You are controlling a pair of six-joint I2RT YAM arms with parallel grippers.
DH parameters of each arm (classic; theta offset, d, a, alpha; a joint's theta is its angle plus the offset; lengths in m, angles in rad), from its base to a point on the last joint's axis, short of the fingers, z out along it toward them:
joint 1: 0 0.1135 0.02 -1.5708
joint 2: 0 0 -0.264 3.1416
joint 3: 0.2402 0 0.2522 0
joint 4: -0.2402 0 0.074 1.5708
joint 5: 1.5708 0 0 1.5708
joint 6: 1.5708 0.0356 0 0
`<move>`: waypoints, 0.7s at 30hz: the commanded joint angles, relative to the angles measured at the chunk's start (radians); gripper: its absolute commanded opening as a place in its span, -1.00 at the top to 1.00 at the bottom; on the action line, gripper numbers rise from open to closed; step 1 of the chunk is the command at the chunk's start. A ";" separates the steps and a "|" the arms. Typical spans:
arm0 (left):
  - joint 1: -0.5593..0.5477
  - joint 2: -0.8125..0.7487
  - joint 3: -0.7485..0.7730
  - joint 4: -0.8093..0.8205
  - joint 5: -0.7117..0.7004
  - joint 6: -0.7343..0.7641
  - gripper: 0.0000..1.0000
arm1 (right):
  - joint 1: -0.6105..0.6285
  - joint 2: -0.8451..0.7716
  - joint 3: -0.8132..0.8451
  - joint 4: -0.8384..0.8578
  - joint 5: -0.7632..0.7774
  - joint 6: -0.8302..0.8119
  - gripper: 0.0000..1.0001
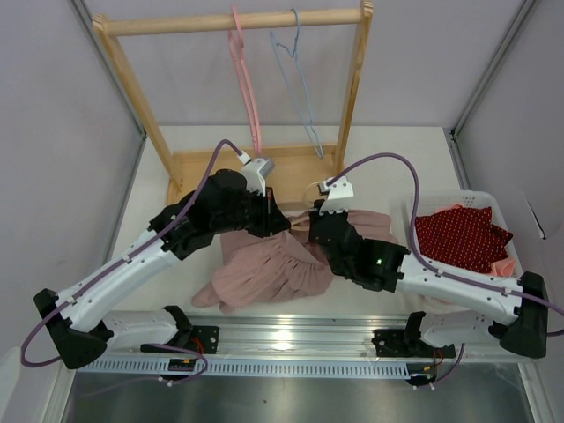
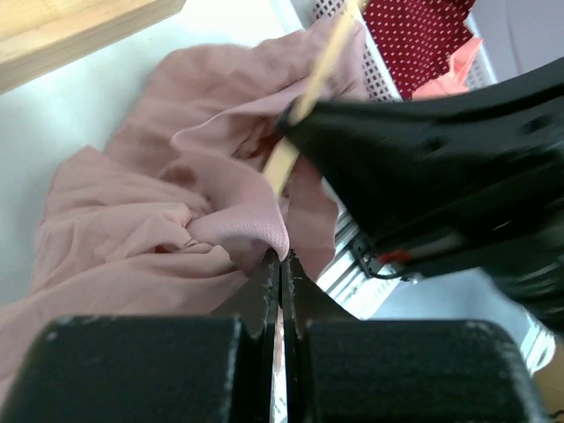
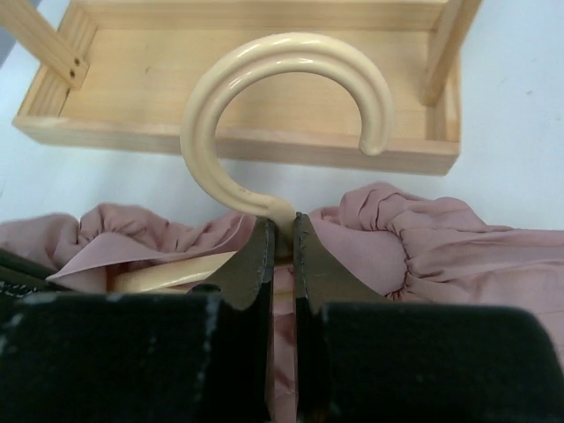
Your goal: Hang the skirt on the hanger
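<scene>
A dusty-pink skirt (image 1: 269, 269) hangs bunched above the white table between the two arms. My left gripper (image 2: 284, 256) is shut on a fold of the skirt's (image 2: 141, 211) fabric. A cream plastic hanger (image 3: 286, 97) sits partly inside the skirt (image 3: 423, 238), with its hook sticking out toward the rack. The right gripper (image 3: 282, 222) is shut on the neck just below that hook. The hanger's bar (image 2: 310, 84) shows slanting through the cloth in the left wrist view. From above, the left gripper (image 1: 280, 222) and right gripper (image 1: 310, 222) nearly meet over the skirt's waistband, and the hanger partly shows between them.
A wooden clothes rack (image 1: 233, 22) stands at the back, with a pink hanger (image 1: 247, 88) and a blue wire hanger (image 1: 301, 88) on its rail. Its base tray (image 3: 247, 62) lies just beyond the hook. At the right, a white basket (image 1: 493, 198) holds a red dotted garment (image 1: 458, 236).
</scene>
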 commanded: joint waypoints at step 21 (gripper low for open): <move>-0.022 -0.056 0.078 -0.042 -0.025 0.226 0.16 | 0.138 0.036 0.138 -0.045 0.046 -0.005 1.00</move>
